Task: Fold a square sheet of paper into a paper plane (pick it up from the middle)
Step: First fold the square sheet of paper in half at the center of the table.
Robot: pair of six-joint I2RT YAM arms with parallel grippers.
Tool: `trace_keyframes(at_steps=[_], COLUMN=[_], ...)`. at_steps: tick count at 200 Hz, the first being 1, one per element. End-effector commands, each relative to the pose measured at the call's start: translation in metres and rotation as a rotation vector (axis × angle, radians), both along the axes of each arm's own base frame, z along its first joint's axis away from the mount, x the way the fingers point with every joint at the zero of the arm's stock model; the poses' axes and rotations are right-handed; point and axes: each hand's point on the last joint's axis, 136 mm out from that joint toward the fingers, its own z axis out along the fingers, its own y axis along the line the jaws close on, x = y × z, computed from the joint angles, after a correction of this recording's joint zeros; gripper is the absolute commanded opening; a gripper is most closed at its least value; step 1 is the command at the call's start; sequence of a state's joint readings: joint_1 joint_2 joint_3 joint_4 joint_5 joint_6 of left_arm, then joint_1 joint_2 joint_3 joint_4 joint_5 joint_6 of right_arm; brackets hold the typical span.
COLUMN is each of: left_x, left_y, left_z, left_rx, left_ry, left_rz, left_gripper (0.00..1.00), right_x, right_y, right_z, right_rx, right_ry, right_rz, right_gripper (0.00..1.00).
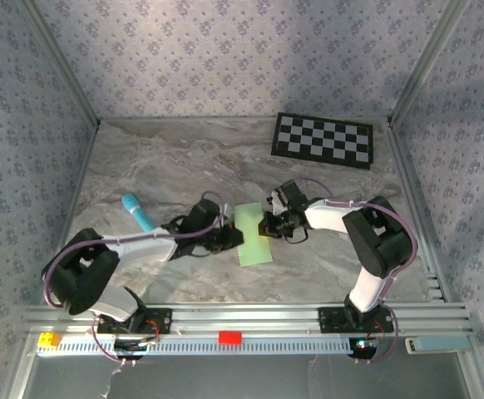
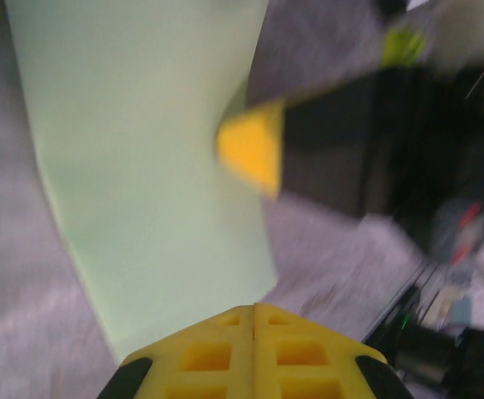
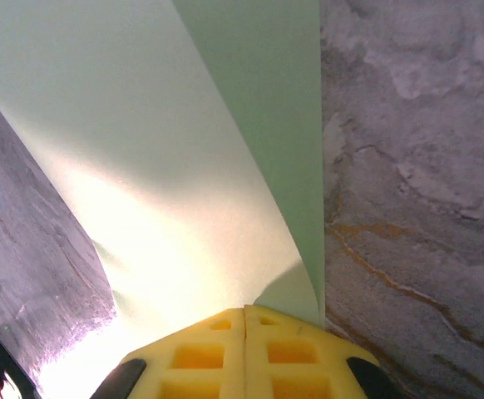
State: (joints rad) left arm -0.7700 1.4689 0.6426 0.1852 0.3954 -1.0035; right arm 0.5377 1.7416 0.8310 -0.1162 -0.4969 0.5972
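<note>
Presently, the square sheet of pale mint-green paper [image 1: 253, 235] lies on the marbled grey desk [image 1: 175, 166] between the two arms, showing from above as a narrow rectangle. Right claw [image 1: 268, 226]: closed on the sheet's right edge, where one layer curls up over another. Left claw [image 1: 234, 238]: closed at the left edge; whether it pinches the paper cannot be told. Judged stage: first lengthwise fold under way; nose corners, wing folds and dart shape not yet made.

No text, label, brand or number can be read. The checkerboard [image 1: 323, 140] carries just black and white squares, and the square sheet of paper [image 1: 253, 234] is unmarked.
</note>
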Motion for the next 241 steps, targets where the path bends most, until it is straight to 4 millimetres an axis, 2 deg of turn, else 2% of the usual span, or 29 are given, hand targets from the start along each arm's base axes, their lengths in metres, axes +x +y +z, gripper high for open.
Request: trace_keyframes(at_steps=[1, 27, 65, 88, 130, 204, 219, 241], left_x=[0.034, 0.057, 0.069, 0.067, 0.060, 0.053, 0.054, 0.061], left_y=[0.000, 0.004, 0.002, -0.003, -0.006, 0.018, 0.018, 0.015], left_z=[0.008, -0.001, -0.017, -0.024, -0.027, -0.083, -0.081, -0.064], left_rx=[-0.002, 0.005, -0.005, -0.030, -0.047, 0.105, 0.099, 0.087], left_ry=[-0.036, -0.019, 0.010, 0.026, 0.027, 0.122, 0.123, 0.101], left_rz=[0.020, 0.032, 0.011, -0.003, -0.042, -0.009, -0.001, -0.002], left_gripper=[0.01, 0.00, 0.00, 0.00, 0.01, 0.00, 0.00, 0.00], right_x=[-0.040, -0.040, -0.041, -0.042, -0.043, -0.043, -0.045, -0.046], right_y=[-0.050, -0.048, -0.048, -0.049, -0.049, -0.051, -0.053, -0.054], right_z=[-0.060, -0.060, -0.062, -0.062, -0.063, -0.062, -0.063, -0.063], right_rx=[-0.263, -0.263, -0.267, -0.271, -0.276, -0.284, -0.288, -0.291], right_ry=[0.177, 0.179, 0.186, 0.190, 0.191, 0.182, 0.184, 0.185], right_rz=[-0.034, -0.030, -0.023, -0.022, -0.023, -0.021, -0.022, -0.022], right_gripper=[0.00, 0.00, 0.00, 0.00, 0.00, 0.00, 0.00, 0.00])
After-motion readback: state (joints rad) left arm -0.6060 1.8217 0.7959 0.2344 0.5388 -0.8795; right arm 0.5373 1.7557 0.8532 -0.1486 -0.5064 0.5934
